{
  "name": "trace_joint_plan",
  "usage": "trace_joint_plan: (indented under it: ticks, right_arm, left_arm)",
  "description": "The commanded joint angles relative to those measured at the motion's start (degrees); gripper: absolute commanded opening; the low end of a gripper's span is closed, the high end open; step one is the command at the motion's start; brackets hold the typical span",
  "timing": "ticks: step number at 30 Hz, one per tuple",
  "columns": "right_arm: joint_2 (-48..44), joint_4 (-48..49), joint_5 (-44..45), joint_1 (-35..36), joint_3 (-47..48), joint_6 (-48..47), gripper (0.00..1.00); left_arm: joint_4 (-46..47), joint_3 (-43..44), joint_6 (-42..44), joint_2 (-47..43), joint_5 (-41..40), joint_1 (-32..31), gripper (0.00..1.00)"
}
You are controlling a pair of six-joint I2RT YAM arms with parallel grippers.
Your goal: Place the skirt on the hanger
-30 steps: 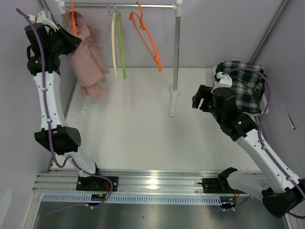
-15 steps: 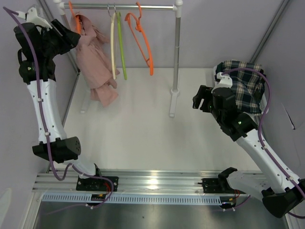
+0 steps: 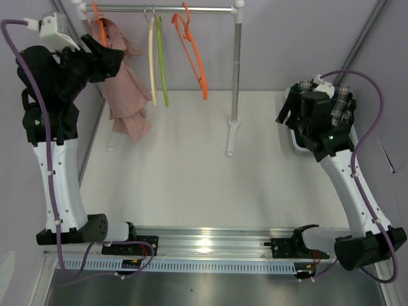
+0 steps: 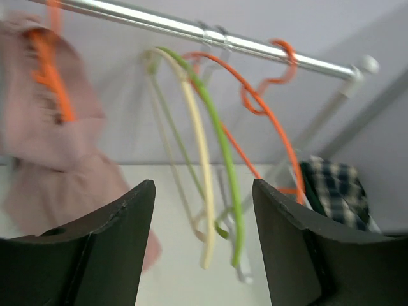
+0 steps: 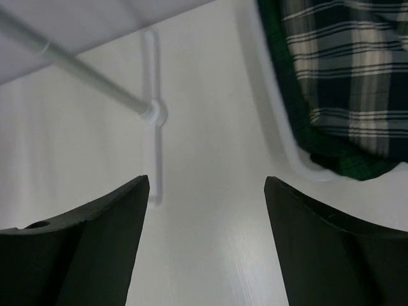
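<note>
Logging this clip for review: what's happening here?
The pale pink skirt hangs on an orange plastic hanger at the left end of the metal rail. The left gripper is open beside it, holding nothing. The right gripper, also open and empty, hovers by the dark green plaid garment in the white tray on the right.

The left gripper [image 3: 116,58] has opened and come off the pink skirt [image 3: 124,89], which now hangs free on its orange hanger [image 3: 97,16] at the left end of the rail [image 3: 191,9] and has swung a little. The left arm has stretched taller. The empty orange hanger [image 3: 194,51] has swayed. The right gripper [image 3: 287,111] has moved toward the far right corner of the tabletop, over the plaid garment [image 3: 341,105].
</note>
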Motion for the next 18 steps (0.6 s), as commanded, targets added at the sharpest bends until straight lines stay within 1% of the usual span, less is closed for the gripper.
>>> trace_joint_plan:
  ticks: [1,2,3,4,5,6,7,8,9,11,12,14,15,18]
  right_arm:
    - [6.2,-5.2,-7.4,-10.7,6.1,1.2,0.79]
    - [7.4,-5.6,-11.8,-15.9,6.5,1.5,0.78]
    - [8.5,-6.0,-12.7,-17.5,7.0,1.7,0.78]
    - [9.6,-6.5,-12.3,-19.7,7.7,1.7,0.77]
    - [11.6,-6.9,-10.9,-22.2,8.6,1.6,0.78]
    - [12.8,-6.9,-10.7,-23.4,9.0,1.5,0.78]
    - [14.0,-6.9,-11.4,-24.9,9.4,1.7,0.78]
    - [15.4,-6.9,-12.2,-26.2,9.9,1.8,0.78]
    - [18.5,-6.8,-13.0,-27.8,11.2,2.2,0.78]
    - [21.6,-6.7,-12.2,-28.4,12.5,2.1,0.77]
    - [24.9,-6.4,-11.6,-28.5,13.9,1.6,0.77]
    - [28.1,-5.6,-10.4,-28.5,15.2,1.1,0.79]
    - [30.9,-5.0,-10.4,-28.5,16.6,0.0,0.79]
    - [36.7,-4.8,-8.9,-28.5,19.3,0.0,0.82]
  left_arm:
    - [2.0,-6.4,2.1,-4.9,-1.4,-8.3,0.68]
    - [2.7,-8.3,2.1,-6.3,-1.5,-9.8,0.68]
    - [4.7,-10.3,1.9,-9.3,-0.4,-10.9,0.68]
    - [5.6,-12.1,1.5,-10.8,0.2,-13.1,0.68]
    - [6.3,-17.6,1.3,-12.3,0.4,-14.3,0.68]
    - [6.8,-19.4,1.2,-13.9,0.6,-15.5,0.69]
    - [8.2,-23.2,1.0,-16.9,1.0,-17.8,0.69]
    - [9.1,-25.0,0.1,-18.1,1.9,-18.8,0.69]
    - [9.4,-29.4,-0.2,-19.2,3.2,-19.6,0.69]
    - [10.6,-32.5,-1.1,-22.5,4.7,-21.8,0.69]
    - [11.2,-37.0,-1.1,-23.5,5.3,-23.2,0.69]
    - [10.9,-39.3,-0.9,-26.1,6.0,-24.3,0.69]
    - [11.2,-42.7,-0.8,-26.9,6.4,-25.3,0.69]
    - [10.8,-46.2,0.1,-28.8,7.7,-27.1,0.69]
